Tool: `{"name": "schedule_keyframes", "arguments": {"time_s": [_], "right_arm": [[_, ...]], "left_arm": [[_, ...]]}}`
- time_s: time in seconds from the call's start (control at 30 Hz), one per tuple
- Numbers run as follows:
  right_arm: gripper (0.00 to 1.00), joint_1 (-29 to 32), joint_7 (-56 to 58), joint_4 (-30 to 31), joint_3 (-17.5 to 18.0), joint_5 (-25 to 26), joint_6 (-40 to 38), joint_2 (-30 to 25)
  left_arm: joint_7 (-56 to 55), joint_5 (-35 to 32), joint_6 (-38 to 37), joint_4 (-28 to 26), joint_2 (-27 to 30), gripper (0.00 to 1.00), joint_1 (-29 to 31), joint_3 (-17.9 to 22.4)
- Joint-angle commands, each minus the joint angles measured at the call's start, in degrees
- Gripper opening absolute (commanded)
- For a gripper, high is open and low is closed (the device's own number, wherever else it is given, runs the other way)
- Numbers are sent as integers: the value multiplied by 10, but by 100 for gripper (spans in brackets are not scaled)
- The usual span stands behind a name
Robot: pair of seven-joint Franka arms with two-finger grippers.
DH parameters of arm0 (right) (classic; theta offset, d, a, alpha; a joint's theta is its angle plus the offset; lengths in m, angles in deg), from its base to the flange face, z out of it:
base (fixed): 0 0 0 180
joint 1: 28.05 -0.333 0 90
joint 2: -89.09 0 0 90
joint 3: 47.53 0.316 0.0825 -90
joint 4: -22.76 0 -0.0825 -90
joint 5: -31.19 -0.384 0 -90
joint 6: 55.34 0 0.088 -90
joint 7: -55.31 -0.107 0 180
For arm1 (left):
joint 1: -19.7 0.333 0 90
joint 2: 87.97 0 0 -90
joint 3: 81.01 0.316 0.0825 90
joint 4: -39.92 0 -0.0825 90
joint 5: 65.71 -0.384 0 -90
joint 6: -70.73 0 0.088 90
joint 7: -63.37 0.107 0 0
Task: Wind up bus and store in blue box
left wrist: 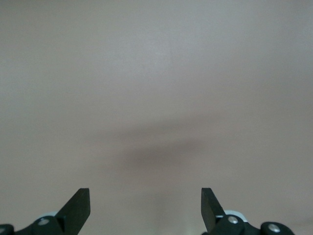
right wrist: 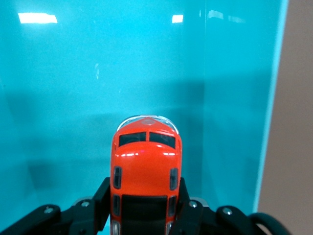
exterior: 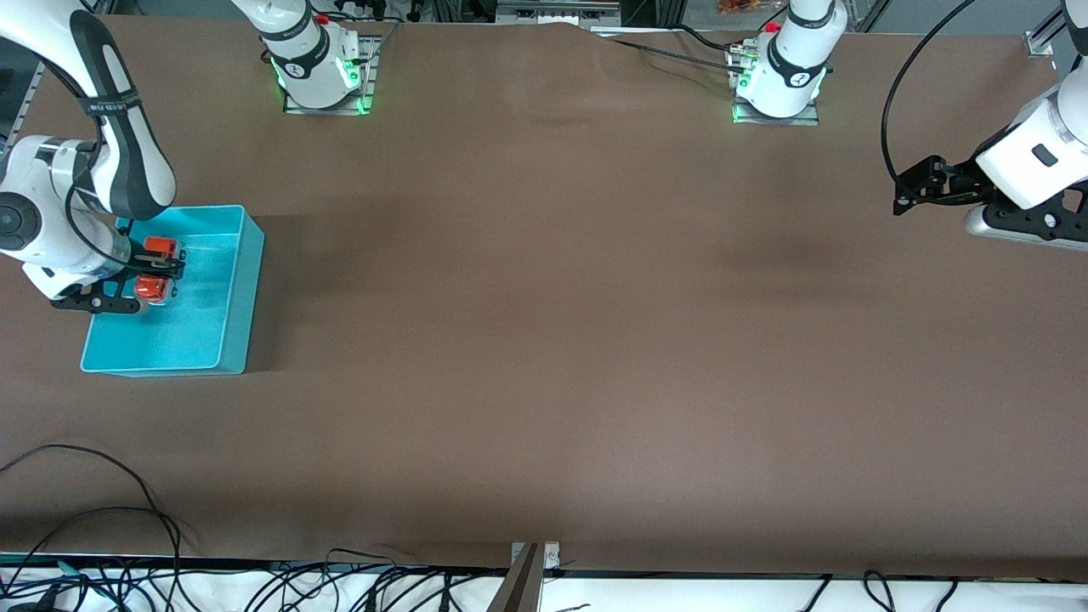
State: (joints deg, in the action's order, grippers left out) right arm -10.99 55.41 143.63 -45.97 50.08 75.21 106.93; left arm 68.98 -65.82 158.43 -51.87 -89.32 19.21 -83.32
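The small orange-red bus (exterior: 161,247) is gripped by its sides in my right gripper (exterior: 160,269), which is shut on it over the inside of the blue box (exterior: 231,297). In the right wrist view the bus (right wrist: 145,161) sticks out from between the black fingers (right wrist: 100,196), nose toward the turquoise inner face of the box (right wrist: 98,73). I cannot tell whether the bus touches the box. The box stands at the right arm's end of the table. My left gripper (exterior: 909,189) waits open over bare table at the left arm's end, and the left wrist view shows nothing between its fingers (left wrist: 78,205).
Brown cloth (exterior: 544,340) covers the table. Both arm bases (exterior: 323,76) (exterior: 778,85) are bolted along the edge farthest from the front camera. Loose black cables (exterior: 127,510) lie at the nearest edge, toward the right arm's end.
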Motion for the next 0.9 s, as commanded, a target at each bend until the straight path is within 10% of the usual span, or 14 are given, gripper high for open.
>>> {"name": "schedule_keyframes", "arguments": {"time_s": [0.0, 0.5, 0.87], "right_arm": [[0, 9, 2, -16, 4, 14, 18, 28], [9, 33, 2, -16, 4, 59, 50, 93], [100, 32, -9, -16, 6, 69, 45, 90]], "left_arm": [[-4, -2, -11, 20, -9, 100, 0, 0], [-4, -2, -11, 20, -9, 100, 0, 0], [-4, -2, -11, 20, -9, 100, 0, 0]]}}
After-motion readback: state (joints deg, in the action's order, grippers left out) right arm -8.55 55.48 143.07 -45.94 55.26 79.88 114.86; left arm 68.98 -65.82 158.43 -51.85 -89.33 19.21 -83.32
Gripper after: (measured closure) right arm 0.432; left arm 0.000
